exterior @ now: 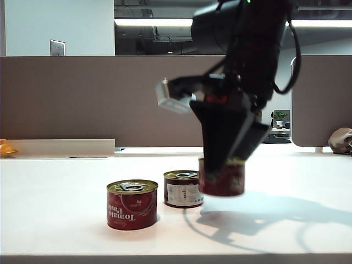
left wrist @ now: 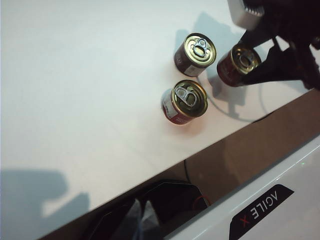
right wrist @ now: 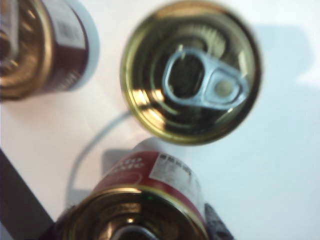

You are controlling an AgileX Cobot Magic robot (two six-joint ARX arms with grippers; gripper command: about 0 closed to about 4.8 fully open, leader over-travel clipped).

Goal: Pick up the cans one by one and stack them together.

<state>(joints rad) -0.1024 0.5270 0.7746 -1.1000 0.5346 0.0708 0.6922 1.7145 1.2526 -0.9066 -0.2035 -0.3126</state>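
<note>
Three cans with dark red labels and gold pull-tab lids are in view. One can stands at the front left of the white table, and a second can stands just behind and to its right. My right gripper is shut on the third can, holding it a little above the table beside the second. The right wrist view shows the held can between the fingers, with the other two cans beyond it. My left gripper is shut and empty, back past the table's edge.
The white table ends at a grey partition wall behind. A low white ledge and an orange object sit at the far left. The right arm's shadow falls on the table to the right of the cans.
</note>
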